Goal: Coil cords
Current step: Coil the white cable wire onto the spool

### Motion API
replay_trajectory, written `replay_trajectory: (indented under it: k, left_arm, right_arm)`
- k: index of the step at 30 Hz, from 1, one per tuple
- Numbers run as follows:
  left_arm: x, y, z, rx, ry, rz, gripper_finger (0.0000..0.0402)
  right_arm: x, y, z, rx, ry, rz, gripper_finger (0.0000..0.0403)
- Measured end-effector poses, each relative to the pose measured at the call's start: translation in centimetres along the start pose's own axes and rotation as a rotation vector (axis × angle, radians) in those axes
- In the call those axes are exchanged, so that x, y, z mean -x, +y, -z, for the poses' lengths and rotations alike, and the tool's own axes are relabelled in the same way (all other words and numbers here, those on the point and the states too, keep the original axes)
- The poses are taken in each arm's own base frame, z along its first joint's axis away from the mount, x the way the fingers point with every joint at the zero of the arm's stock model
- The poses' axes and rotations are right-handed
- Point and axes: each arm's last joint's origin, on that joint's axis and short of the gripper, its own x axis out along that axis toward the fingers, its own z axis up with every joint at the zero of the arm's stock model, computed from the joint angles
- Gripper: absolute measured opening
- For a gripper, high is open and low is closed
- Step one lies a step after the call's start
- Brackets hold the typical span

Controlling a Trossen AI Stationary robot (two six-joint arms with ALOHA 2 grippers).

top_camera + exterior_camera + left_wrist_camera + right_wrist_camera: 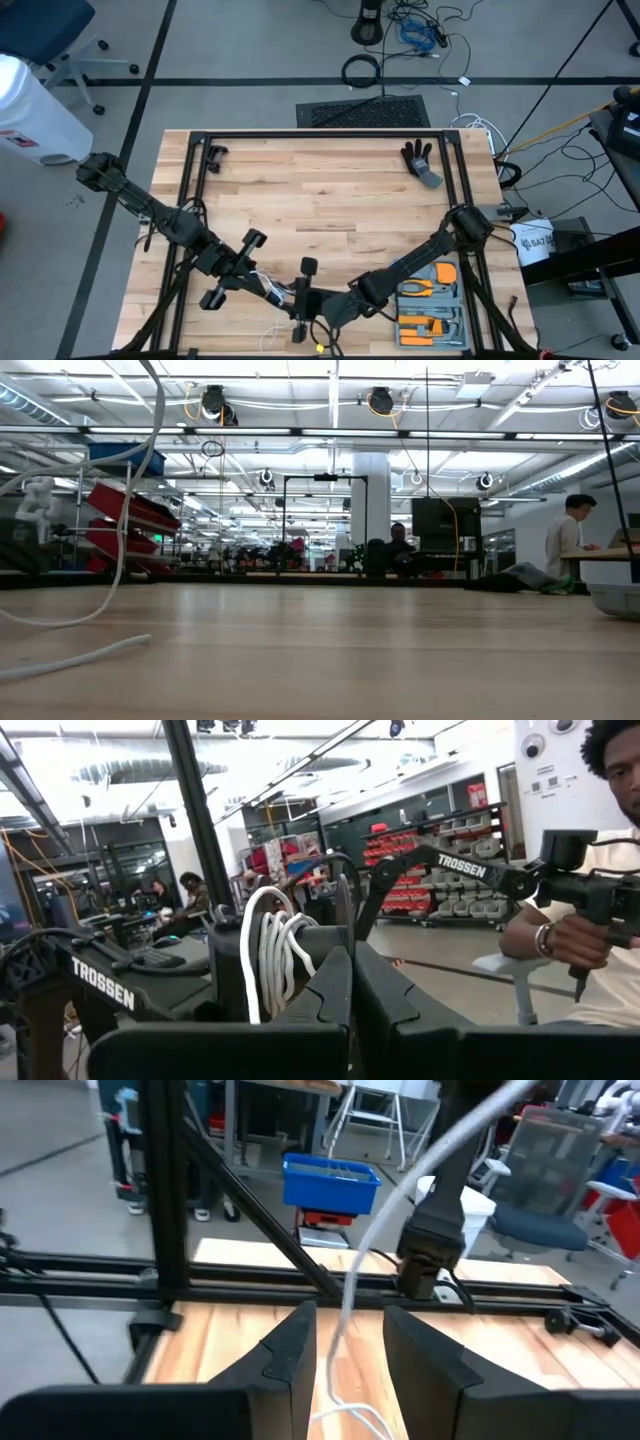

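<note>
The white cord (275, 952) is wound in several turns on a dark reel (345, 910), which shows edge-on in the left wrist view. My left gripper (258, 280) is near the table's front edge, shut on the reel. My right gripper (290, 300) faces it from the right and is open. The cord (347, 1315) runs up between its two fingers; I cannot tell whether it touches them. In the low view, slack cord (70, 655) lies on the table and a loop (122, 540) rises from it. My left gripper pinches the reel (346, 925) between its two fingers, with the reel's thin edge standing up between the fingertips. The wound turns of white cord (268, 960) sit on the reel beside one finger. The fingers hide the exact place of contact.
A tray of orange-handled tools (432, 300) lies at the front right. A black glove (420, 162) lies at the far right. A black frame (320, 138) rims the table. A person holding a control arm (590, 910) is at the table's front side.
</note>
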Motion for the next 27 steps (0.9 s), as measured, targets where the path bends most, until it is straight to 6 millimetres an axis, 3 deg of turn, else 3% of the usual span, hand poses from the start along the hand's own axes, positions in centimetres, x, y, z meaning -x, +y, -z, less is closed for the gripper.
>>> replay_trajectory:
  k: [4, 11, 27]
  left_arm:
    - [0.0, 0.0, 0.0, -0.002, 0.001, 0.000, 0.0002]
    - [0.0, 0.0, 0.0, -0.003, 0.000, 0.000, 0.0002]
    - [0.7, 0.2, -1.0, -0.018, -0.035, -0.016, 0.0002]
  right_arm:
    - [-0.2, -0.1, 0.1, 0.008, -0.011, 0.006, 0.0088]
    - [-0.2, -0.1, 0.0, 0.031, -0.015, 0.009, 0.0006]
    - [0.5, 0.2, 2.1, 0.122, 0.194, -0.056, 0.0001]
